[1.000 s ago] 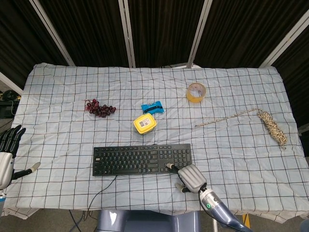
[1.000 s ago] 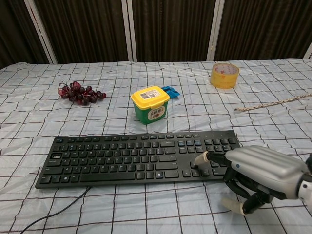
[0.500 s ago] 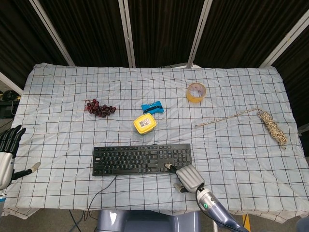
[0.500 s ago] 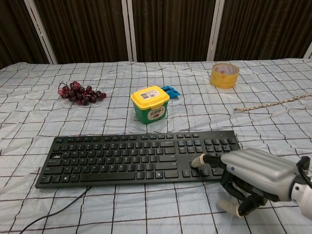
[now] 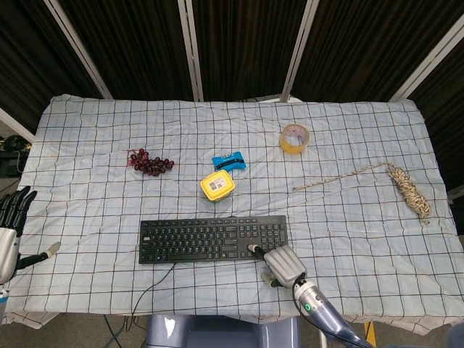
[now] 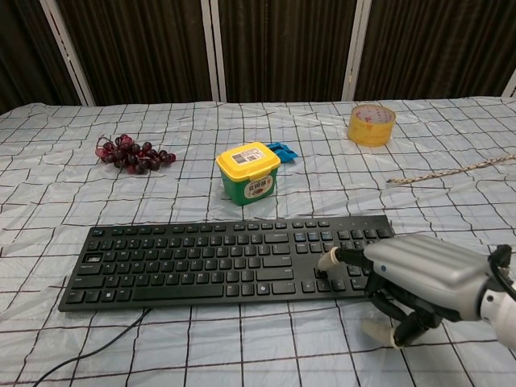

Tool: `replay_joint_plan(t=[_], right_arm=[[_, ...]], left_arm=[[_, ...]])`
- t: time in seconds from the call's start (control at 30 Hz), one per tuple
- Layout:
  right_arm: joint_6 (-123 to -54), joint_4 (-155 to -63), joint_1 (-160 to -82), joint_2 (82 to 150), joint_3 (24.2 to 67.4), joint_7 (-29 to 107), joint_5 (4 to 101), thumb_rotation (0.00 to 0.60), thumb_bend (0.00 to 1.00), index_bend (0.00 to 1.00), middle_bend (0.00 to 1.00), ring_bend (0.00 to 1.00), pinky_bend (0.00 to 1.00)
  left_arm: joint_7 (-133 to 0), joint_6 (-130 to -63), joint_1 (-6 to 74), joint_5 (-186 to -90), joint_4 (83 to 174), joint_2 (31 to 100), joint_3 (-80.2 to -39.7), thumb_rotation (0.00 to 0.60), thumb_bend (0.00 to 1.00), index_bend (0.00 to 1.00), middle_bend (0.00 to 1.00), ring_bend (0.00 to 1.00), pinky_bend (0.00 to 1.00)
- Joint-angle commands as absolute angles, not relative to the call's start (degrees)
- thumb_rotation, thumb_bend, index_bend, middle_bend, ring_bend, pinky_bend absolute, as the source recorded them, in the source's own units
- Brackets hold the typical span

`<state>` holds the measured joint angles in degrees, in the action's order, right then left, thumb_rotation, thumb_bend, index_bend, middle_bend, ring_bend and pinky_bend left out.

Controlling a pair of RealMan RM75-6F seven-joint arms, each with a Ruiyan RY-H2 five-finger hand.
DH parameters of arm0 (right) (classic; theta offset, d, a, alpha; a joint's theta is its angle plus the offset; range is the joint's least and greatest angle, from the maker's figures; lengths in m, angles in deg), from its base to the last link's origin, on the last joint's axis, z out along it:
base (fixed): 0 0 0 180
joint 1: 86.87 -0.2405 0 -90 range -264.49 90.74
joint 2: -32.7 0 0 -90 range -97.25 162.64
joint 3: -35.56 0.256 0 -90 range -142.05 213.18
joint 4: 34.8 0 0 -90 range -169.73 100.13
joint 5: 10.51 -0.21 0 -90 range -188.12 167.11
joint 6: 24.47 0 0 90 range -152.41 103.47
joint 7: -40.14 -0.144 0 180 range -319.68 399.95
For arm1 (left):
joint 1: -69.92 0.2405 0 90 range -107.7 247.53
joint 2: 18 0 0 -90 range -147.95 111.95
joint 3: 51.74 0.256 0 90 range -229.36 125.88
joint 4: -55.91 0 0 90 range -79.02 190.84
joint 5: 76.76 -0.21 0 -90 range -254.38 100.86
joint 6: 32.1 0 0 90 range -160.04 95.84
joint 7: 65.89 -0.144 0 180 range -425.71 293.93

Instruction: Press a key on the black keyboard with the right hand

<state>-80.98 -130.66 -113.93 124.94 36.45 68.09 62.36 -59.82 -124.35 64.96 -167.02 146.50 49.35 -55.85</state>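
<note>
Since the earlier frames the right hand [image 6: 419, 278] has been drawn slightly back toward the near edge of the worktop [image 5: 348, 217], while its extended fingertip [image 6: 328, 260] has been kept over the same right-hand block of keys; the left hand [image 5: 9, 232] has stayed nearly still at the worktop's 9 o'clock edge.

The black keyboard [image 5: 212, 239] is laid flat on the checked cloth near the 6 o'clock edge, its cable trailing off toward the front. It is judged to be rigid, light and stable under a downward press, though some slipping on the loose cloth could be expected if it is pushed sideways. No grasp is called for: a single keycap should be met from above with one fingertip, and the keys are judged to give with little force.

The right hand holds nothing; one finger is stretched toward the keys and the rest are curled under the palm. The left hand is open with fingers apart, holding nothing.

From the head view the left hand, the rope bundle [image 5: 409, 190] at 3 o'clock and the whole layout are given. Only in the chest view can the fingertip be seen resting at key level; whether a key is depressed cannot be told. The yellow-lidded tub [image 6: 248, 172], grapes [image 6: 129, 153] and tape roll [image 6: 371, 124] lie beyond.
</note>
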Motion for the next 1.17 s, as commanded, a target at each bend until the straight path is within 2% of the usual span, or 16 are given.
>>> replay_joint_plan(t=[0.03,0.17,0.27,0.33,0.43,0.5,0.6,0.7,0.9,1.17], right_arm=[[-83.33,-132.5,-114.34,122.62,38.26,69.39,63.2,0.6,0.37,0.15,0.81,0.81,0.72],[-86.52,-135.4,-113.91,118.35,39.17,69.12,65.5,0.6,0.37,0.15,0.8,0.81,0.72],[-89.09,-136.92,-112.97,115.72,39.53,67.37,67.22,0.6,0.37,0.15,0.74,0.74,0.67],[-90.97,-137.51,-112.19,113.89,39.54,65.92,68.82,0.6,0.37,0.15,0.65,0.65,0.6],[-94.6,-137.69,-110.51,111.07,39.3,62.89,71.78,0.6,0.34,0.13,0.45,0.43,0.5],[-97.54,-137.32,-108.9,108.35,38.65,59.83,74.37,0.6,0.28,0.08,0.28,0.23,0.35],[-103.41,-136.43,-104.27,102.29,35.85,52.48,77.79,0.6,0.21,0.02,0.1,0.04,0.23],[-105.49,-134.87,-102.61,100.38,34.39,49.73,80.06,0.6,0.15,0.0,0.01,0.0,0.15],[-109.34,-132.33,-99.11,98.02,32.9,49.39,80.9,0.6,0.1,0.0,0.0,0.0,0.0],[-115.9,-128.28,-95.14,98.48,34.61,45.68,80.01,0.6,0.1,0.0,0.0,0.0,0.0]], left_arm=[[-59.11,-124.71,65.09,-167.02,146.23,49.54,-55.99,0.6,0.03,0.0,0.0,0.0,0.0],[-59.27,-124.3,65.07,-166.94,145.99,49.6,-55.77,0.6,0.03,0.0,0.0,0.0,0.0],[-59.4,-124.11,65.08,-166.78,146.1,49.53,-55.72,0.6,0.03,0.0,0.0,0.0,0.0],[-59.64,-123.83,65.08,-166.64,146.2,49.43,-55.61,0.6,0.03,0.0,0.0,0.0,0.0],[-60.25,-122.98,65.02,-166.19,146.45,49.22,-55.36,0.6,0.03,0.0,0.0,0.0,0.0],[-60.63,-122.56,65.0,-165.95,146.74,49.09,-55.24,0.6,0.03,0.0,0.0,0.0,0.0],[-62.34,-121.97,64.88,-166.21,146.95,49.09,-54.8,0.6,0.03,0.0,0.0,0.0,0.0],[-63.2,-122.01,64.92,-166.37,147.13,49.18,-54.68,0.6,0.03,0.0,0.0,0.0,0.0],[-64.56,-122.36,64.97,-167.01,146.93,49.42,-54.48,0.6,0.03,0.0,0.0,0.0,0.0],[-66.61,-121.96,64.97,-166.99,146.03,49.8,-54.2,0.6,0.03,0.0,0.0,0.0,0.0]])
